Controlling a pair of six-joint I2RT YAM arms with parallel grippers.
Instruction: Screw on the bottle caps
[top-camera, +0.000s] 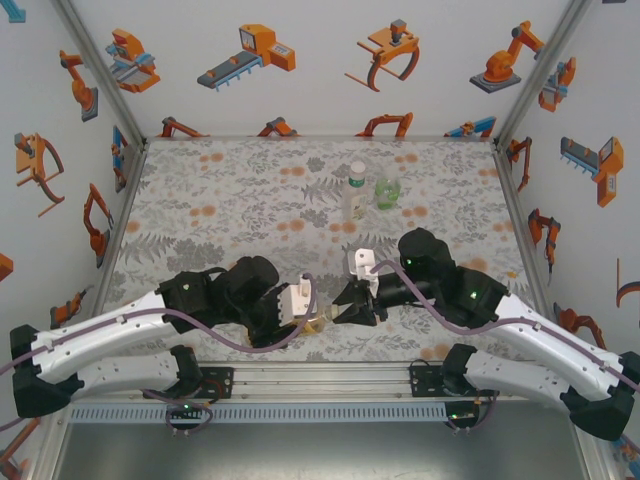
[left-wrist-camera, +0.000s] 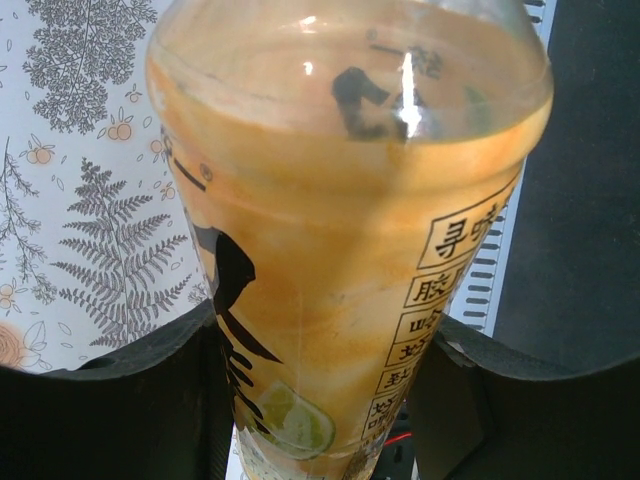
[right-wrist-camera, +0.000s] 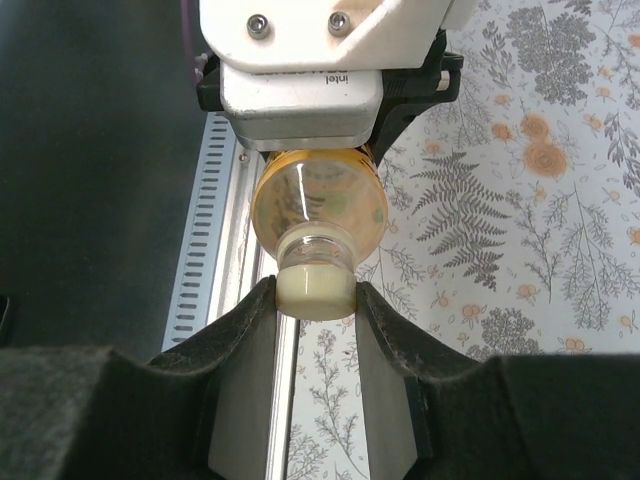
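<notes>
The left gripper (left-wrist-camera: 320, 400) is closed on the body of the orange bottle (left-wrist-camera: 350, 250), one finger on each side. It holds the bottle on its side at the middle of the counter's (top-camera: 220, 210) near edge. The bottle's neck points toward the right gripper (right-wrist-camera: 314, 300), whose jaws are drawn in tight on the pale yellow cap (right-wrist-camera: 314, 292) sitting on that neck. Near the far edge, right of the middle, the clear bottle (top-camera: 355, 190) and the green bottle (top-camera: 387, 190) stand upright just beside each other, well apart from both arms.
</notes>
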